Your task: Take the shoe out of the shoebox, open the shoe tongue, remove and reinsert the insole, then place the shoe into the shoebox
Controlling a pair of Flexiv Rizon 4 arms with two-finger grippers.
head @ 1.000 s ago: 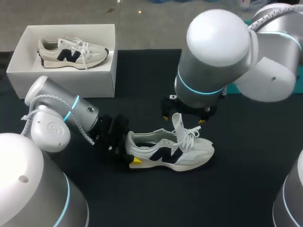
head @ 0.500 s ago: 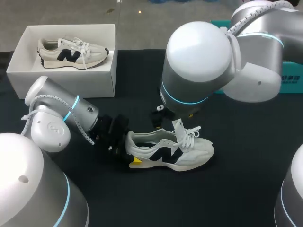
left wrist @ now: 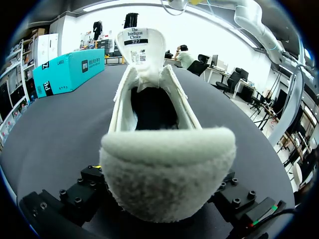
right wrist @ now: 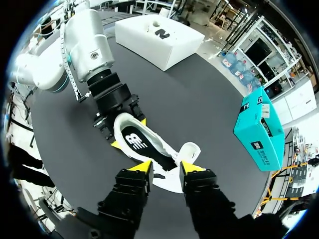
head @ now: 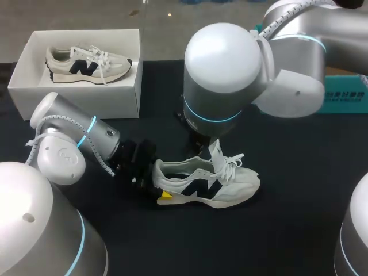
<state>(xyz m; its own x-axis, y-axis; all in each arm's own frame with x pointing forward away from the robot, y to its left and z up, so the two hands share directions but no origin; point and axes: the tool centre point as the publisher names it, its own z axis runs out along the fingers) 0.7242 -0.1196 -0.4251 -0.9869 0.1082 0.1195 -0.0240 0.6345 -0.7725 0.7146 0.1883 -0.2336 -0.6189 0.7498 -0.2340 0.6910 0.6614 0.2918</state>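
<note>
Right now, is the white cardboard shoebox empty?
No, a cream sneaker with a dark side logo lies inside the white cardboard shoebox.

My head camera sits above and behind the robot, looking down over the table (head: 299, 190), far enough back to hold both the shoe (head: 207, 184) and the shoebox (head: 80, 92). The left wrist camera is almost against the shoe's heel, facing level along it toward the tongue. The right wrist camera hangs high over the shoe, facing down past the right end effector (right wrist: 167, 168). All three share the shoe; head and right wrist also share the shoebox and left arm (right wrist: 82, 45).
</note>
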